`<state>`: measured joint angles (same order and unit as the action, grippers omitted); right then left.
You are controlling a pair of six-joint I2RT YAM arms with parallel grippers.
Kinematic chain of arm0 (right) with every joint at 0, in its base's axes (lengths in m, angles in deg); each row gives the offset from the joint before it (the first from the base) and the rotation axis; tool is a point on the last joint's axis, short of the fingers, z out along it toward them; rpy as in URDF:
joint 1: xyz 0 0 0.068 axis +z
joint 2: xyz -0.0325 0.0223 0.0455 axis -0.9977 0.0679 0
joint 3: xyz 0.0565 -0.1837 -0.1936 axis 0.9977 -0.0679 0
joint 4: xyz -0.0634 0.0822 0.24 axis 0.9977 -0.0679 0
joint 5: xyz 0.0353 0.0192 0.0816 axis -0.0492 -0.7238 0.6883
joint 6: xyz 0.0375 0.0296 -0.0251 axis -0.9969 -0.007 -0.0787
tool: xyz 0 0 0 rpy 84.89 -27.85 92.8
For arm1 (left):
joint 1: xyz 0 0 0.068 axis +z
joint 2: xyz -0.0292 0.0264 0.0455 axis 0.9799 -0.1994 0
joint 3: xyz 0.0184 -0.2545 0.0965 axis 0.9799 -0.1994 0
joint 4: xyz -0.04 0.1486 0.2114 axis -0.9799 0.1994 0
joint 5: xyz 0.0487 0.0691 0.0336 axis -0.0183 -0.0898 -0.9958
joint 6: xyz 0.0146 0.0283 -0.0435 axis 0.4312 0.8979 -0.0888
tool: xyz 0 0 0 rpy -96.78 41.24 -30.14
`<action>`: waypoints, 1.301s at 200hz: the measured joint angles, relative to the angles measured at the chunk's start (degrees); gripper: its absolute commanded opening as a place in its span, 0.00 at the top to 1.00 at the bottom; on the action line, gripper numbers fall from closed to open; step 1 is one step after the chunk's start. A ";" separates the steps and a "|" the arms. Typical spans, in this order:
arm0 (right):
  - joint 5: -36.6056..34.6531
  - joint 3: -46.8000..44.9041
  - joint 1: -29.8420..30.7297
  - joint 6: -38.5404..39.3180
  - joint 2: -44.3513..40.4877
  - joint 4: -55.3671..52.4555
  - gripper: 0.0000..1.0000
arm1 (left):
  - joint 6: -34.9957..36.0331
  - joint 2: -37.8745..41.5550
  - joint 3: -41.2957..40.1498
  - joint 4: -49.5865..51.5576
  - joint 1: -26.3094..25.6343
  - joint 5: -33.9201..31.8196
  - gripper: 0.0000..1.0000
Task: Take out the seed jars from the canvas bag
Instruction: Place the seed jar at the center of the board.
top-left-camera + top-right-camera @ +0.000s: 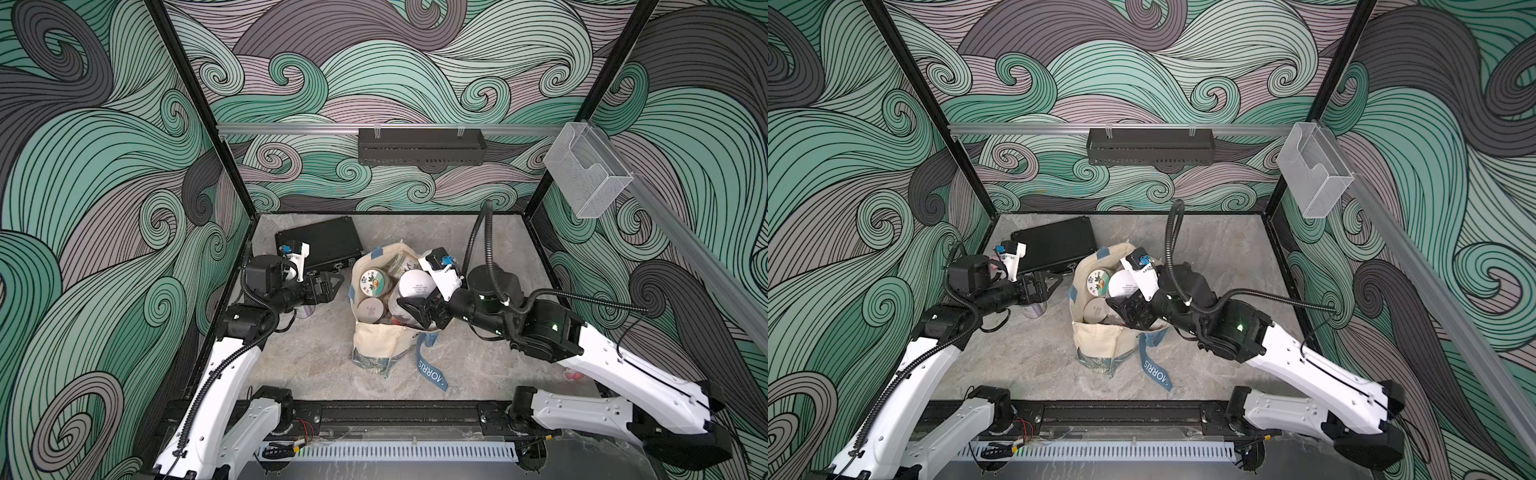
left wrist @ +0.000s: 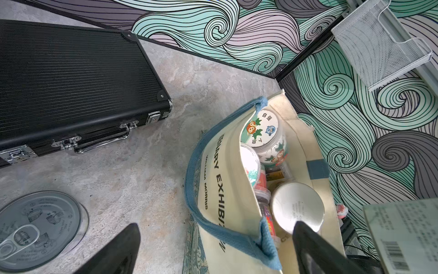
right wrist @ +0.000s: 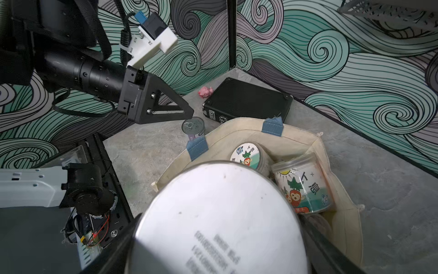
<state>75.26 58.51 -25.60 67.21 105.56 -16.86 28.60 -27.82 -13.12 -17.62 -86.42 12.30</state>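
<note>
Right wrist view first: right jaws clamped on either side of a big white-lidded jar point(image 3: 213, 201), lid filling most of the shot. Sits about level with the mouth of the canvas bag point(image 3: 239, 132) in both top views, lower end hidden, so can't call it clear of the canvas yet. Right behind it, still down in the bag: a sticker-lidded jar point(image 3: 246, 155) standing up and a carrot-sticker jar point(image 3: 303, 187) lying on its side. Also a plain-lidded jar point(image 1: 370, 309) nearer the front of the bag, plus some smaller jars point(image 2: 263, 195) wedged underneath, too jumbled to count.

Left jaws wide apart and empty, hanging over the table point(image 1: 299, 357) between the bag and the black case point(image 1: 320, 243). Just below them, one pull-tab jar point(image 3: 193, 128) standing on the table beside the bag, so counting that one as out already.

Bag itself upright mid-table, mouth gaping, blue strap point(image 1: 430, 365) trailing toward the front edge. Pink toy point(image 3: 205, 90) off by the case, not part of the job.

Rough tally then: one out, one in the grip and maybe halfway there, at least three more inside. Early days, basically. Next bit probably just lifting the white-lidded one free, carrying it sideways and setting it down on open table, minding the canvas rim on the way.
</note>
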 measured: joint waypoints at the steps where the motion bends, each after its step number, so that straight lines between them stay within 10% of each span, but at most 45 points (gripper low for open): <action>1: 0.00 -0.11 0.00 0.07 -0.15 0.15 0.29 | 0.00 0.00 0.00 0.00 -0.02 0.02 0.01; 141: 0.90 -12.33 0.00 9.22 -18.60 12.96 0.31 | 0.04 0.04 0.00 -0.02 -0.15 -0.04 0.01; 260: 11.50 -8.87 0.00 10.08 -14.67 18.18 0.29 | 0.04 0.02 0.00 -0.04 -0.15 -0.20 0.02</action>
<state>86.75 49.63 -25.60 77.28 90.90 1.33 28.64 -27.80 -13.12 -17.67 -86.57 12.10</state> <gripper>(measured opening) 0.826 0.985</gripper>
